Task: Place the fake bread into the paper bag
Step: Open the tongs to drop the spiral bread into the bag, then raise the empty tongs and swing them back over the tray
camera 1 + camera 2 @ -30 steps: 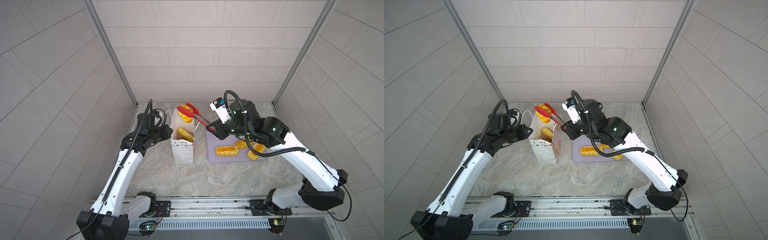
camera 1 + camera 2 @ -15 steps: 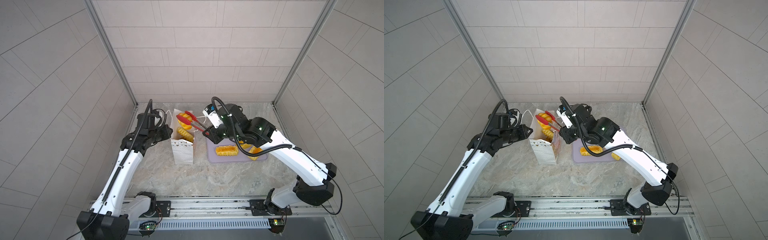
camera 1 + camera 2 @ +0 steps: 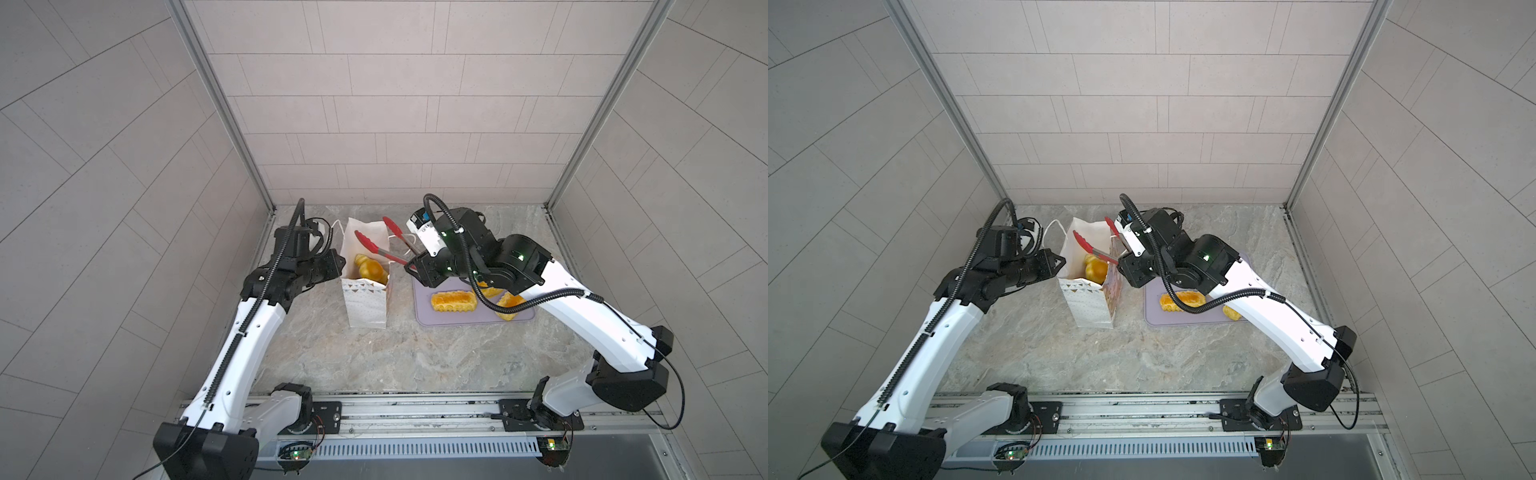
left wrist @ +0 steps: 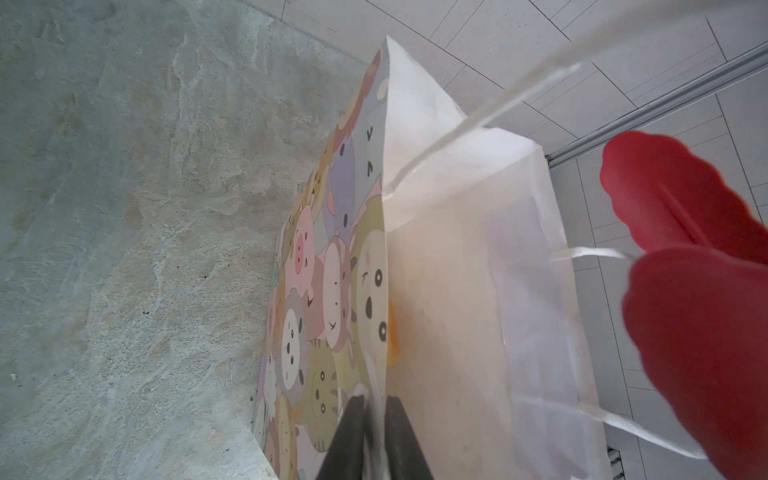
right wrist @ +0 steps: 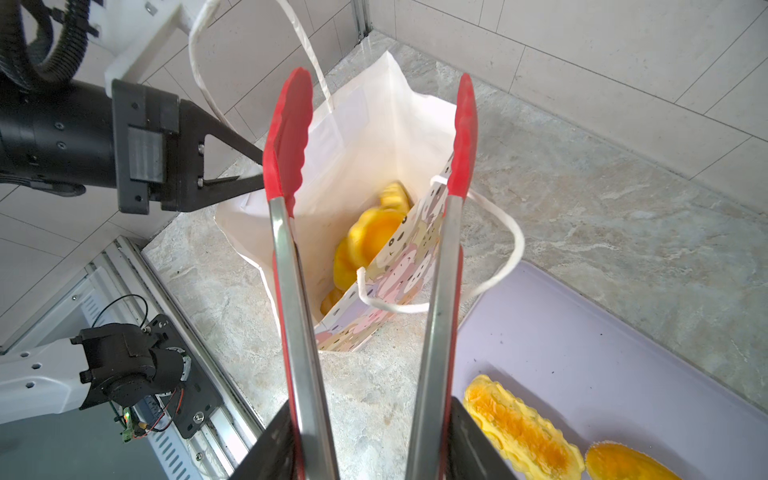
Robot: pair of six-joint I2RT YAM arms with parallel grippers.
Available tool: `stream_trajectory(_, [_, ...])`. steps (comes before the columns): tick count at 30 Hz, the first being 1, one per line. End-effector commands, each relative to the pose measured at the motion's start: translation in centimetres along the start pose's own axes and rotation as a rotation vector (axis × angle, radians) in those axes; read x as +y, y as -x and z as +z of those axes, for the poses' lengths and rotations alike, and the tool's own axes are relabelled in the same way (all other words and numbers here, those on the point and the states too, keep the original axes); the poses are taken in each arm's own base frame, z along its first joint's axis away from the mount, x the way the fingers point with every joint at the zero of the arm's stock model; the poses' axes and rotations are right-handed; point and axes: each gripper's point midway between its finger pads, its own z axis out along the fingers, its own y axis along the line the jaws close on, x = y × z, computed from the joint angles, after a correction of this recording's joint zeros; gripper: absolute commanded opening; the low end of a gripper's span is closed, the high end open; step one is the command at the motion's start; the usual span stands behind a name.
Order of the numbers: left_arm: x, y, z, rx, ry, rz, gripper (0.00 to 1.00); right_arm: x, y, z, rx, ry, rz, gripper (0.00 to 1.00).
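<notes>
Nearest the rail, the table (image 3: 395, 357) is lying bare and wide, giving me room; past it the lilac tray (image 3: 469, 322) is sitting with its left edge near the paper bag (image 3: 368, 305) but not touching it, and is carrying some of the fake bread (image 3: 453, 301); my right pincer (image 5: 370, 440) is clamping the handles of the tongs (image 5: 440, 291), whose red tips are standing apart and empty over the bag's open mouth; more fake bread is lying inside, one piece blurred; my left pincer (image 4: 376, 403) is pinching the bag's left rim, together on the paper; the bag is standing upright; behind it a strip of table is running to the back wall (image 3: 395, 174).
</notes>
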Motion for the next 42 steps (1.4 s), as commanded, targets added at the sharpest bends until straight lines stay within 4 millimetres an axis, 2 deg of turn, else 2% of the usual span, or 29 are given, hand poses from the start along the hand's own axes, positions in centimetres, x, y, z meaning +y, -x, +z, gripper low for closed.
stream_trajectory(1, [0.0,0.1,-0.4,-0.014,0.0,-0.002,0.14,0.2,1.6,-1.3,-0.065,-0.001,-0.002,0.54])
stream_trajectory(8, [0.0,0.2,-0.5,-0.016,0.002,-0.003,0.14,0.0,2.5,-2.4,-0.099,-0.009,0.0,0.54])
stream_trajectory(17, [0.0,0.2,-0.4,-0.014,0.0,-0.001,0.14,-1.4,3.6,-5.0,-0.175,-0.086,0.004,0.52])
stream_trajectory(27, [0.0,0.3,-0.5,-0.015,0.001,0.003,0.14,-5.1,3.7,-8.1,-0.241,-0.228,0.055,0.5])
stream_trajectory(36, [0.0,0.2,-0.5,-0.013,0.001,0.005,0.14,-10.1,1.5,-10.3,-0.258,-0.318,0.204,0.49])
stream_trajectory(42, [0.1,0.2,-0.4,-0.013,0.002,0.007,0.14,-14.5,-2.8,-9.6,-0.175,-0.382,0.364,0.48])
